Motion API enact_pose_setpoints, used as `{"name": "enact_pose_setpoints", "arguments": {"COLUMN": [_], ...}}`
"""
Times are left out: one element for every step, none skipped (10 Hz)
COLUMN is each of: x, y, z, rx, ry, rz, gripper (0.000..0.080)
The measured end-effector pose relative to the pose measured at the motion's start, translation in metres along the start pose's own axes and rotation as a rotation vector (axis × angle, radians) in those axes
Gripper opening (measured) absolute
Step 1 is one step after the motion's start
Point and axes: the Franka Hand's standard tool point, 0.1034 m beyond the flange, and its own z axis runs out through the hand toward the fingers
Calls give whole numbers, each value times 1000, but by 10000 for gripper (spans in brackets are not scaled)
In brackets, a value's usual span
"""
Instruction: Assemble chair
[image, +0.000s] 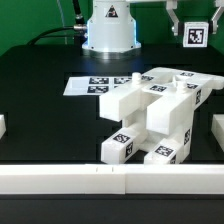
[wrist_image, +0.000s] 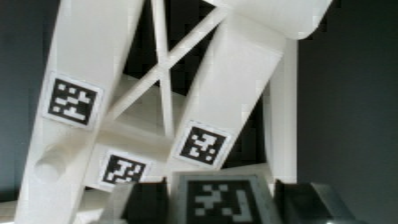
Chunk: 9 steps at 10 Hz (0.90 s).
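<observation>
Two dark fingers (wrist_image: 150, 208) of the pincer (wrist_image: 222, 205) show in the wrist view. Between them sits a white tagged piece (wrist_image: 222, 190), its black-and-white marker facing the camera. The pincer is clamped on that piece, one finger against either side. Beyond it the same view is filled with long white bars of the chair (wrist_image: 249, 80), leaning across the picture. Three tags show on them (too blurred to read).

In the exterior view, the partly joined chair (image: 150, 115) lies on the black surface (image: 40, 120), about the middle and a little toward the exterior view's right. It is a blocky white cluster, with tags on several faces turned to the camera.

Just behind it the marker board (image: 92, 86) lies flat, one corner hidden by the chair. The robot's white base (image: 108, 30) stands behind the board. A low white rail (image: 100, 180) runs along the near edge of the surface.

High at the exterior view's right, a tagged square (image: 195, 35) hangs clear of the surface beside a dark part of the arm. That is the clamped piece.
</observation>
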Motion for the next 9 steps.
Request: {"name": "enact_pose_setpoints", "arguments": {"x": [-1, 0, 1, 21, 45, 53, 51, 51, 52], "y": [0, 0, 2, 18, 31, 36, 29, 29, 30], "z": [0, 0, 1, 0, -1, 0, 2, 2, 2], "rx": [0, 0, -1, -7, -14, -11, -24, -24, -25], "ry": [-1, -1, -1, 5, 30, 39, 38, 38, 38], "rz": [-1, 0, -10, -91, -96, -102, -96, -102, -98], "gripper": [285, 285, 285, 285, 285, 285, 285, 285, 285]}}
